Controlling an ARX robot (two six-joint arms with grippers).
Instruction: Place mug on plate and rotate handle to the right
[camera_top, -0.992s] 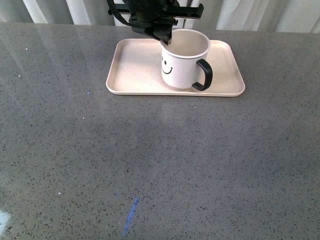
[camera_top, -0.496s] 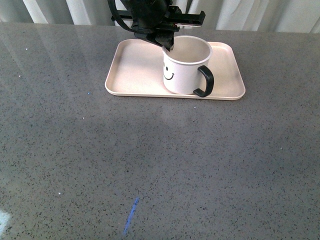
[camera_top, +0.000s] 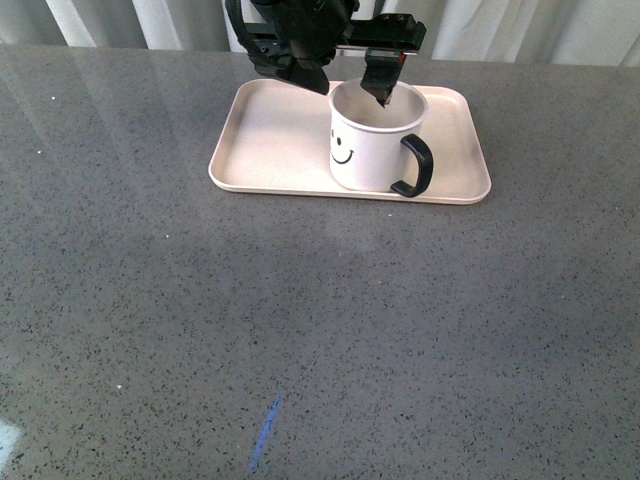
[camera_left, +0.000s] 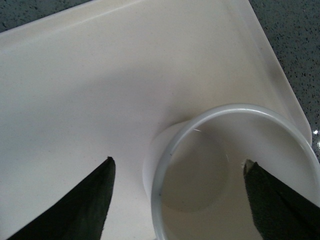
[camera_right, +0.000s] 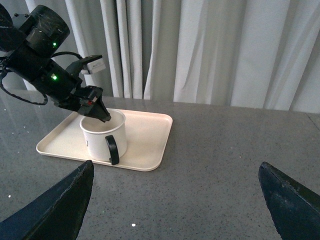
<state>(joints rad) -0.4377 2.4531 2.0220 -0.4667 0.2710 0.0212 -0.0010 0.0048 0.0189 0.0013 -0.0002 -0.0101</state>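
**A:** Is anything printed on the mug (camera_top: 370, 150)?

**B:** A black smiley face (camera_top: 342, 152) is showing on its cream-white, cylindrical side, facing the lower left of the front view.

**A:** Where is the mug standing?

**B:** It is standing upright on the plate (camera_top: 270, 140), right of the plate's middle, in the upper middle of the front view. The glossy black C-shaped handle (camera_top: 418, 165) is pointing right and slightly toward the bottom of the frame.

**A:** And the fingers?

**B:** The left fingers (camera_top: 378, 80) are hanging spread over the mug. One is dipping over the opening and the other is sitting outside the rim at its upper left. I cannot tell whether either is touching the rim. The right fingers (camera_right: 55, 205) are spread too, gripping nothing, well apart from the mug.

**A:** What are the surfaces like?

**B:** The plate is lying flat on a grey, speckled, glossy bench (camera_top: 320, 330). It is pale pink-beige and rectangular, with rounded corners and a low raised rim. Pale pleated curtains (camera_right: 225, 50) are hanging behind.
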